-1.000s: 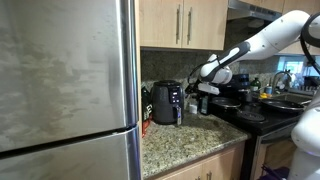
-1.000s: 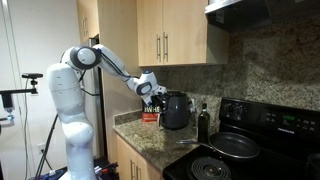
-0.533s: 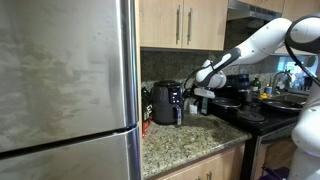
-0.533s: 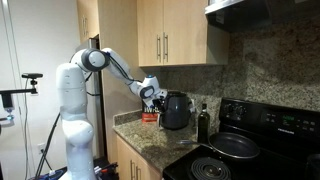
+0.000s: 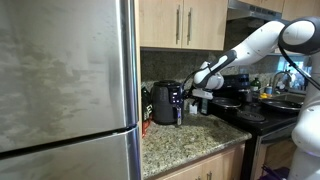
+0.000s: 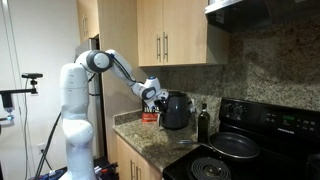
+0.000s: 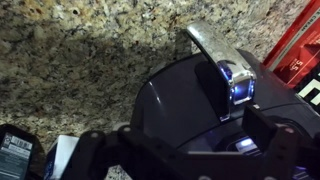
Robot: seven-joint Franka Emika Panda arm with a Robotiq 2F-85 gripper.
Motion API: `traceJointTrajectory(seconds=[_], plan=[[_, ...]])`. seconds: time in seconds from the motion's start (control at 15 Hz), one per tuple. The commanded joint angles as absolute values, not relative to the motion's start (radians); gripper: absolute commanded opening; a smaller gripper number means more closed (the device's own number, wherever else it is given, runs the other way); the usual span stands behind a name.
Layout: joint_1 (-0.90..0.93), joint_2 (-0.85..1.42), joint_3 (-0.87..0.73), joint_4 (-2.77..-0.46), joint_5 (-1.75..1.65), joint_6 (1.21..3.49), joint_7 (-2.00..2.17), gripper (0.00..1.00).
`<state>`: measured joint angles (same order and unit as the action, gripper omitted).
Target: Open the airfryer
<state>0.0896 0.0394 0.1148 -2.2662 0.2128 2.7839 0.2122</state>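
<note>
The gripper [image 7: 190,150] has its jaws spread wide, one dark finger [image 7: 100,150] showing on either side in the wrist view. It hangs close over the black, glossy, rounded airfryer [image 7: 185,95], near its silver-topped front handle [image 7: 212,48]. In both exterior views the airfryer stands upright on the speckled granite bench [image 5: 190,140], beside the black stove [image 6: 250,145].

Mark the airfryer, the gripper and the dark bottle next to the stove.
airfryer [image 6: 176,112]: exterior view, middle of its black body.
gripper [image 6: 157,99]: exterior view, between its jaws, beside the airfryer.
bottle [image 6: 203,125]: exterior view, middle of its dark body.
</note>
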Motion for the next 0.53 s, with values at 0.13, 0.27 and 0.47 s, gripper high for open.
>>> traceJointTrajectory(seconds=[0.13,0.27,0.47], plan=[[0.1,0.105,0.113,-2.212,0.212,2.838,0.213,1.0],[0.1,0.129,0.115,-2.192,0.226,2.854,0.204,1.0],[0.101,0.175,0.117,-2.155,0.233,2.896,0.206,1.0]])
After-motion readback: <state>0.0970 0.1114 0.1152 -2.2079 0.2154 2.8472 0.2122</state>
